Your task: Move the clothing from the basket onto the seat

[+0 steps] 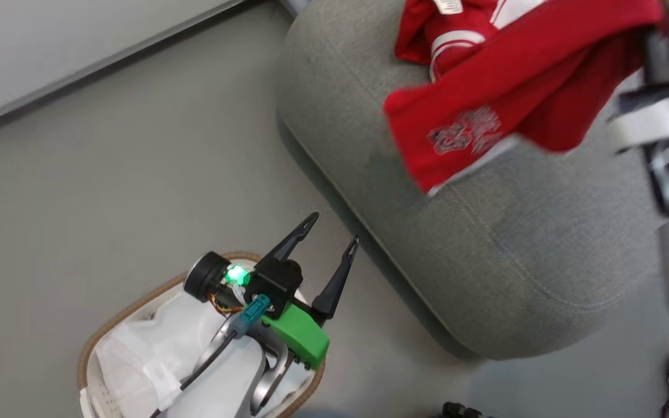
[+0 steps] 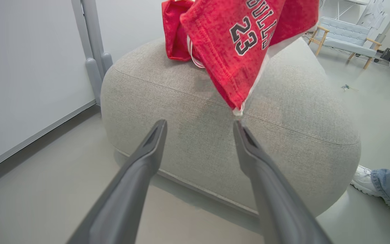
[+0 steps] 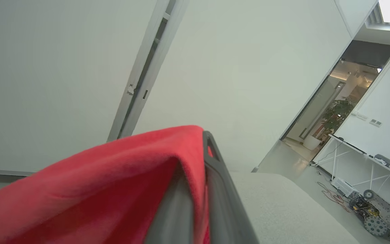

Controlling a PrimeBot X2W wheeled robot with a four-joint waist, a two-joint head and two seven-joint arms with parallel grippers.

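While the basket (image 1: 86, 355) with its white liner (image 1: 154, 342) stands on the floor (image 1: 108, 191) at the lower left of the head view, the left gripper (image 1: 335, 227) hangs over its rim, fingers spread wide and empty, tips just short of the near edge of the seat (image 1: 485, 261). Open grey floor runs from the wall (image 1: 50, 46) to that edge. At the seat's far edge lies the striped-trim garment (image 1: 448, 43). The second garment (image 1: 509, 98), printed "23" under letters ending "ULLS", hangs over the seat top, pinched in the pressed-together right gripper (image 3: 200, 145). A person's shoe (image 2: 364, 176) stands by the seat's right edge
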